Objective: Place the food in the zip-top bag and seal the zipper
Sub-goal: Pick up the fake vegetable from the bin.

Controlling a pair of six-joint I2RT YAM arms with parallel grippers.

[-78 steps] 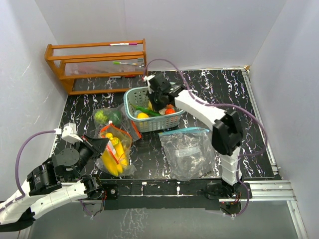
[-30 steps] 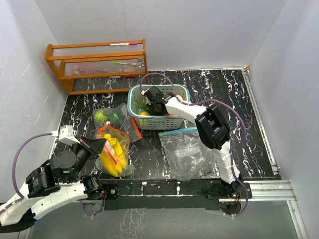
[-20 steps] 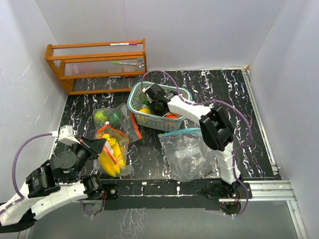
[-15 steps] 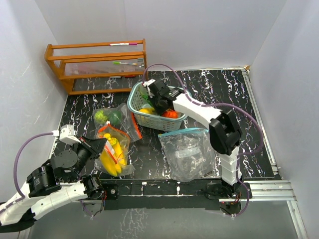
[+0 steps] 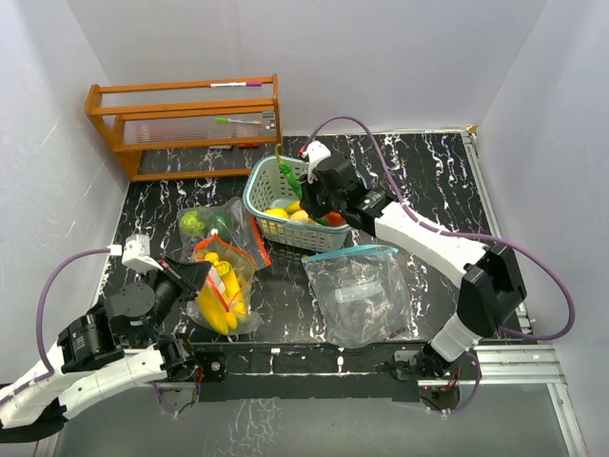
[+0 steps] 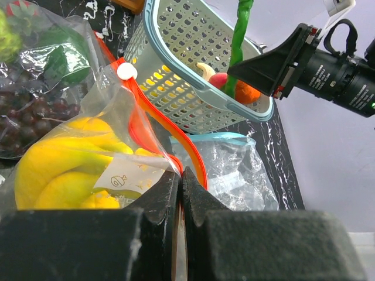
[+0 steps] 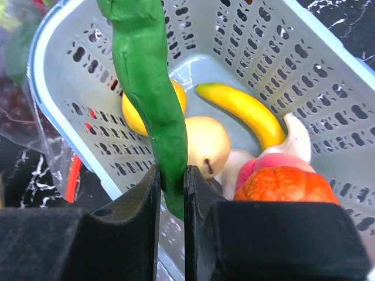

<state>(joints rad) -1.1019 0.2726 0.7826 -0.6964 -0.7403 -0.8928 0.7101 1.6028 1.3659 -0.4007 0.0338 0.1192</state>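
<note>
Pinching a long green toy pepper (image 7: 146, 76) by one end in the right gripper (image 7: 171, 193), above the pale-blue plastic basket (image 5: 285, 233). Seems light, stiff, slick; safer gripped mid-length. Clamping the rim of the orange-zippered clear bag (image 6: 126, 175) with the left gripper (image 6: 180, 190).

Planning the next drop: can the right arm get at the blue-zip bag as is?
Probably yes: the blue-zip bag lies uncovered just beside the basket. But the right gripper is shut on a green vegetable.

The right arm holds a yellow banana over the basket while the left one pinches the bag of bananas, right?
No: the right gripper holds a long green vegetable, not a banana, as the right wrist view shows. The left gripper does pinch the banana bag.
</note>
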